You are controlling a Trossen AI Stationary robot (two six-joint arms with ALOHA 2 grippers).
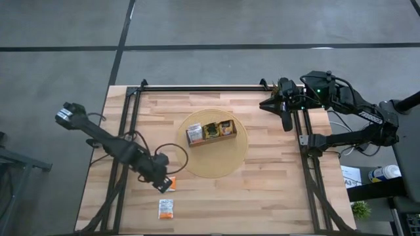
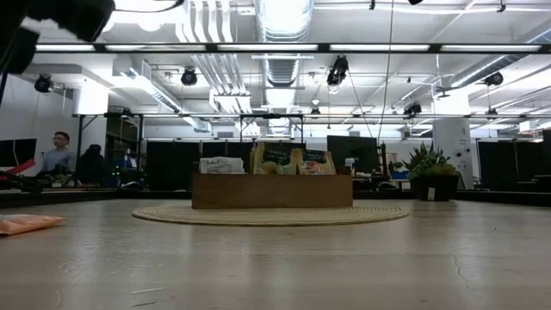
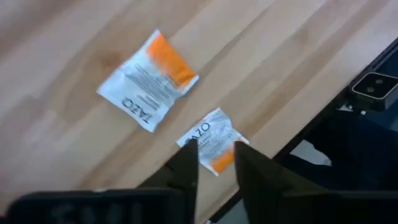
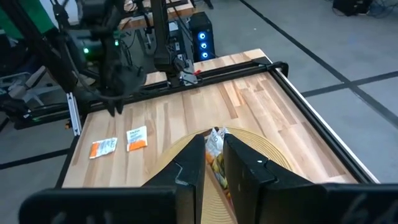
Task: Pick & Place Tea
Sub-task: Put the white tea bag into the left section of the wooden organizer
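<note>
You are hovering the left end effector (image 3: 214, 163), fingers slightly parted and apparently empty, over the sachet (image 3: 211, 144) nearest the tray (image 1: 211, 133), and are needing to descend and pinch.

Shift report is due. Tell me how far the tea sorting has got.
Done: several sachets already stand in the wooden tray on the round mat. In hand: the left gripper hangs just above one white-and-orange sachet, fingers parted, nothing gripped. Left: that sachet and a second one beside it on the table. The right gripper waits at the table's far right edge.
</note>
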